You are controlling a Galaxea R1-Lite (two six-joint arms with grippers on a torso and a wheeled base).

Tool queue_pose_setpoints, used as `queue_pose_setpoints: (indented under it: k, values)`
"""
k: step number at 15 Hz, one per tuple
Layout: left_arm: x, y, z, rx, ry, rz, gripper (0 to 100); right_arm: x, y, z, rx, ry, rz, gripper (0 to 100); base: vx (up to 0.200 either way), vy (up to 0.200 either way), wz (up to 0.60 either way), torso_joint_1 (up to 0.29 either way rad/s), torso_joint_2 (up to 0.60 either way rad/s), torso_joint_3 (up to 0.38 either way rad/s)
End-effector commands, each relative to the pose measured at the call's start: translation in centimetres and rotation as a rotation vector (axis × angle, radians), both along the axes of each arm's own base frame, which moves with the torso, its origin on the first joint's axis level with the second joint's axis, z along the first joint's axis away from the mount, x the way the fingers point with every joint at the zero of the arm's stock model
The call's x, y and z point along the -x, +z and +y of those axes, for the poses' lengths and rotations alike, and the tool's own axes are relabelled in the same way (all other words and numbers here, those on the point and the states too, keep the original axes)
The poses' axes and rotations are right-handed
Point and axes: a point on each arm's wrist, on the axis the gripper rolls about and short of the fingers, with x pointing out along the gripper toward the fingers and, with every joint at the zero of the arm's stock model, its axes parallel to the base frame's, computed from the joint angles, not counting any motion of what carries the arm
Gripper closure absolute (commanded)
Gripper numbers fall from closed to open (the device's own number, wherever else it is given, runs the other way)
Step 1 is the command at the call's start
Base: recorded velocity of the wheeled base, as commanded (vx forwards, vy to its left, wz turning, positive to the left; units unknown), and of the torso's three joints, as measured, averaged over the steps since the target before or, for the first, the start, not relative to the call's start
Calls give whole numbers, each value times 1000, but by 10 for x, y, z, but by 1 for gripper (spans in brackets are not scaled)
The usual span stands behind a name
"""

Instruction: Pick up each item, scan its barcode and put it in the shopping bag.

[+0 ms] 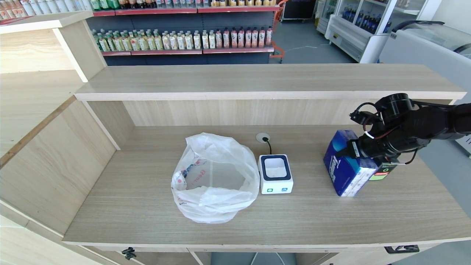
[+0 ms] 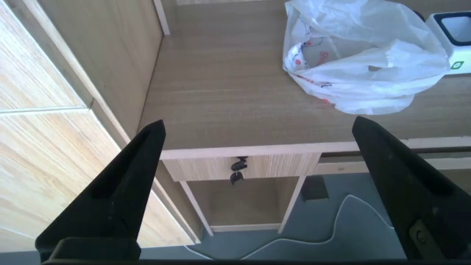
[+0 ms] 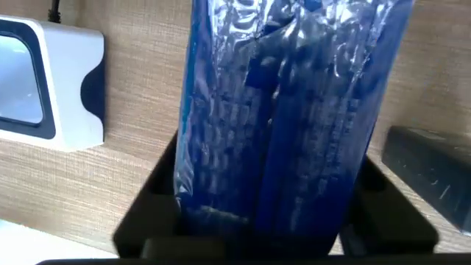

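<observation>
We see the right gripper (image 1: 362,154) clenched on the blue tissue pack (image 1: 346,165), its fingers pressed against both sides in the right wrist view. The pack stands tilted on the wooden counter (image 1: 147,206), at 3 o'clock from the white barcode scanner (image 1: 275,173). The open plastic shopping bag (image 1: 215,180) sits just beside the scanner, at its 9 o'clock. A dark item with a green label (image 1: 382,171) lies at the pack's 3 o'clock. The left gripper (image 2: 261,191) is spread wide, holding nothing, off the counter's front edge.
</observation>
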Motion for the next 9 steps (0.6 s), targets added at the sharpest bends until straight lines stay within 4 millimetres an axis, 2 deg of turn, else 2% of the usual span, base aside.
queue_pose_setpoints:
  k: [1,4,6,9]
  values:
    - [0,0,0,0,0,-1,0,2,-4,-2,-1,-5,17,100,0,0,0,0,0,0]
    - [0,0,0,0,0,-1,0,10,-8,-4,3,-13,42,100,0,0,0,0,0,0]
    - [0,0,0,0,0,-1,0,24,1,-1,57,6,20,100,0,0,0,0,0,0]
    - [0,0,0,0,0,-1,0,68,41,18,71,117,-251,100,0,0,0,0,0,0]
